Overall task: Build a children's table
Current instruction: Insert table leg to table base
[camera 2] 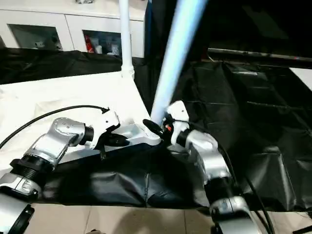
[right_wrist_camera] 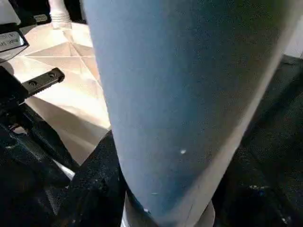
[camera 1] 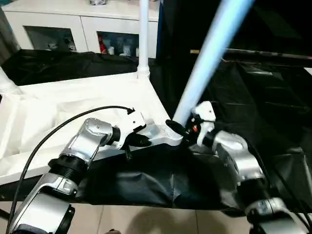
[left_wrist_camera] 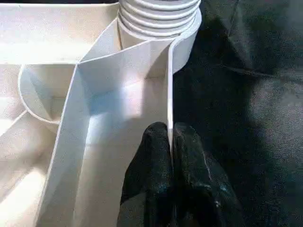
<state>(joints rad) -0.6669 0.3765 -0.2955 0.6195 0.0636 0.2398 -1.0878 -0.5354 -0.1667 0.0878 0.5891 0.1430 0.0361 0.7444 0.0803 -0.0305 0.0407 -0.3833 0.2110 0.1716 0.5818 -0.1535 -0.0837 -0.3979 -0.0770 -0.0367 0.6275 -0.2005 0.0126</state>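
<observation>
Left gripper [camera 1: 141,140] pinches tabletop [camera 1: 58,112] rim to steady it; right gripper [camera 1: 181,129] clamps tilted leg [camera 1: 207,58] at corner socket [camera 1: 171,138].

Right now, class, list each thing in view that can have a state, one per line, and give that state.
Tabletop: upside down on the black cloth.
Far leg: upright in its corner socket.
Near leg: tilted, foot at the near corner socket.
Left gripper: shut on the tabletop's rim.
Right gripper: closed around the near leg.
Cabinet: doors closed.
</observation>
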